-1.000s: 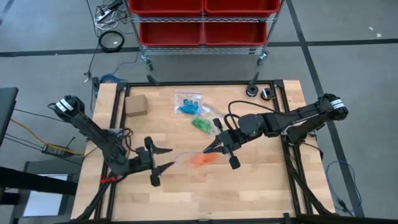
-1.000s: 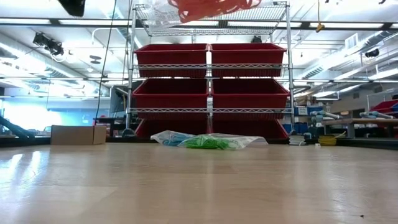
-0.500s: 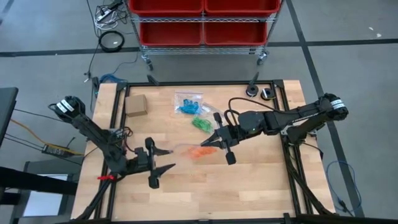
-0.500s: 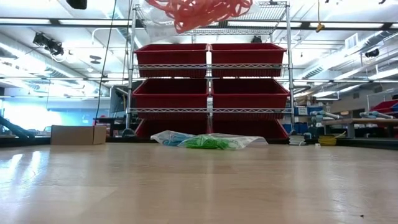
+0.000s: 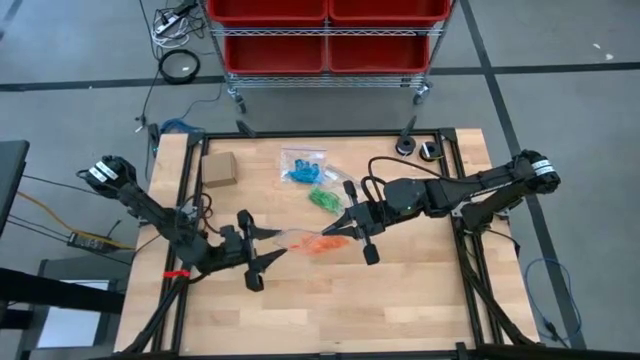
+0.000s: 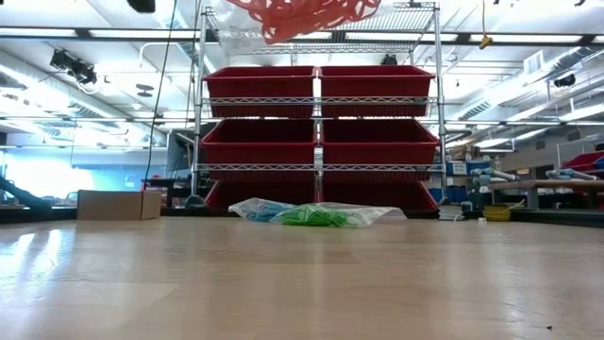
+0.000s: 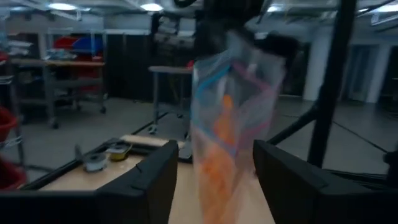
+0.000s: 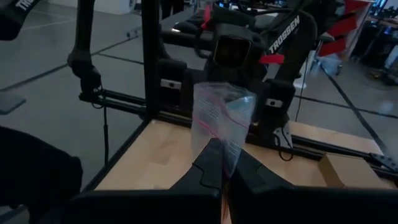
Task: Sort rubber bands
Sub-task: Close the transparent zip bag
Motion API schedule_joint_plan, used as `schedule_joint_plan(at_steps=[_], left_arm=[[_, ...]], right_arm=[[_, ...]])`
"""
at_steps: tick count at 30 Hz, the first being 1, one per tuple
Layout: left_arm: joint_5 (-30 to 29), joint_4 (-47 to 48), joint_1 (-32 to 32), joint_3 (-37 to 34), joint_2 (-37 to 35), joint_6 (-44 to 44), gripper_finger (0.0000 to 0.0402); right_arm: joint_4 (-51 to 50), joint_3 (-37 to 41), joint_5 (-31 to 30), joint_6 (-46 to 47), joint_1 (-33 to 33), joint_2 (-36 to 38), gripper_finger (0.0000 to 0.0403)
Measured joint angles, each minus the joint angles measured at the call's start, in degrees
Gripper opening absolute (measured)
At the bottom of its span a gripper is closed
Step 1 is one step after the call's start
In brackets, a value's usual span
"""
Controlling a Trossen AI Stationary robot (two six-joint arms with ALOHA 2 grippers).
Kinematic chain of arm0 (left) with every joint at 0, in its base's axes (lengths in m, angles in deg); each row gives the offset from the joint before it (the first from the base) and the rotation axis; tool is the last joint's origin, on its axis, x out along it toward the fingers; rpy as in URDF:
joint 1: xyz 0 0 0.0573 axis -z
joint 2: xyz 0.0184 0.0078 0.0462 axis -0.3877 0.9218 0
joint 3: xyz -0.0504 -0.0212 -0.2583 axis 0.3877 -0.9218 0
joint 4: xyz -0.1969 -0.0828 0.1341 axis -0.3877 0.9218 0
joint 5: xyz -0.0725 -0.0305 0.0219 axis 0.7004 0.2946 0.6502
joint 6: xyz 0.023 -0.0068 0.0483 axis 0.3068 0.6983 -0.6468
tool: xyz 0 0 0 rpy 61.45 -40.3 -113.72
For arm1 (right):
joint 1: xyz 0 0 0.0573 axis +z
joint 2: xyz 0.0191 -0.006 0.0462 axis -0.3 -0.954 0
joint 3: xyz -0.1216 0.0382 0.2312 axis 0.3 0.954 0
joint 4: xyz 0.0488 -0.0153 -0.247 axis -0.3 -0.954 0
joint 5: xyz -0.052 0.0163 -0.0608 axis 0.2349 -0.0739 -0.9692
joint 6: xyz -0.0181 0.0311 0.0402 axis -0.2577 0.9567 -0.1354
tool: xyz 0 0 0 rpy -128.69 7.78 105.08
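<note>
Orange rubber bands point(image 5: 322, 244) sit bunched inside a clear zip bag point(image 5: 300, 243) that hangs in the air above the middle of the bench point(image 5: 420, 300), held up between the two arms. The right end effector point(image 5: 347, 226) has its fingers pressed together on one end of the bag, and the right wrist view shows the clear plastic with its pink seal line rising from between those fingers. The left end effector point(image 5: 268, 243) stands at the bag's other end with its fingers spread wide; in the left wrist view the bag hangs between them, and I cannot tell whether they touch it. In the low view the orange bunch point(image 6: 300, 15) hangs high above the wood. Farther back lie a bag of green bands point(image 5: 323, 199) and a bag of blue bands point(image 5: 302, 168), close together, with a small cardboard box point(image 5: 218, 169) near the back left corner. The front half of the bench is bare wood out to its black frame edges.
</note>
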Motion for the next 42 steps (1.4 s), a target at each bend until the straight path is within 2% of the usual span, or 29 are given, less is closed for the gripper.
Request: schedule_joint_plan(at_steps=[6, 11, 36, 42], left_arm=[[0.68, -2.23, 0.02, 0.01, 0.02, -4.52, 0.0171], [0.62, -2.57, 0.02, 0.01, 0.45, -6.20, 0.0152], [1.31, -3.43, 0.04, 0.01, 0.85, -7.77, 0.0024], [1.31, -3.69, 0.04, 0.01, 0.85, -7.77, 0.0005]], right_arm=[[0.03, 0.00, -0.05, -0.52, 0.00, 0.00, 0.0000], [0.09, 0.00, -0.10, -0.52, -0.02, 0.00, 0.0000], [0.37, 0.00, -0.44, -0.44, -0.13, 0.00, 0.0000], [0.39, 0.00, -0.46, -0.44, -0.13, 0.00, 0.0000]])
